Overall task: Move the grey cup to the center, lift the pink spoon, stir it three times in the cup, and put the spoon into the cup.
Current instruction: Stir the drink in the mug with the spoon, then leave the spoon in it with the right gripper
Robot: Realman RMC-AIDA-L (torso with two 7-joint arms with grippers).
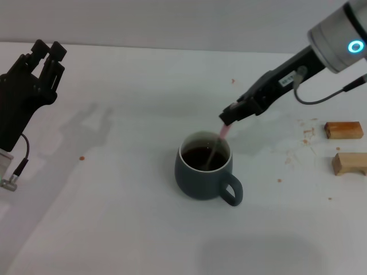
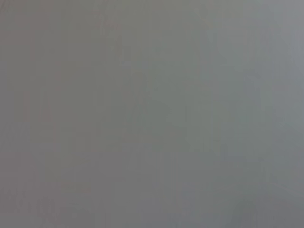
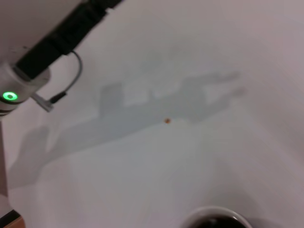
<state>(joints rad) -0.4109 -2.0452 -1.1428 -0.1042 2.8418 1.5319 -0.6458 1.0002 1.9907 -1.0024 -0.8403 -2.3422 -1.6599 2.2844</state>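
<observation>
Across the white counter (image 1: 126,217), the largest thing in reach is the grey cup (image 1: 203,175), standing upright near the middle with its loop handle turned toward the robot's right and dark brown liquid filling its pale interior. Its rim also shows at the edge of the right wrist view (image 3: 216,219). Reaching in from the far right, the right end effector (image 1: 228,119) hangs just above the cup's rim, its fingers closed on the top of the pink spoon (image 1: 221,140), which slants down into the liquid. A white label sits on that arm, its writing too small to read. Off to the left, the left end effector (image 1: 47,54) is raised well apart from the cup, fingers pointing up and close together, holding nothing. Two tan wooden blocks (image 1: 344,130) lie at the right edge among scattered crumbs (image 1: 308,133).
</observation>
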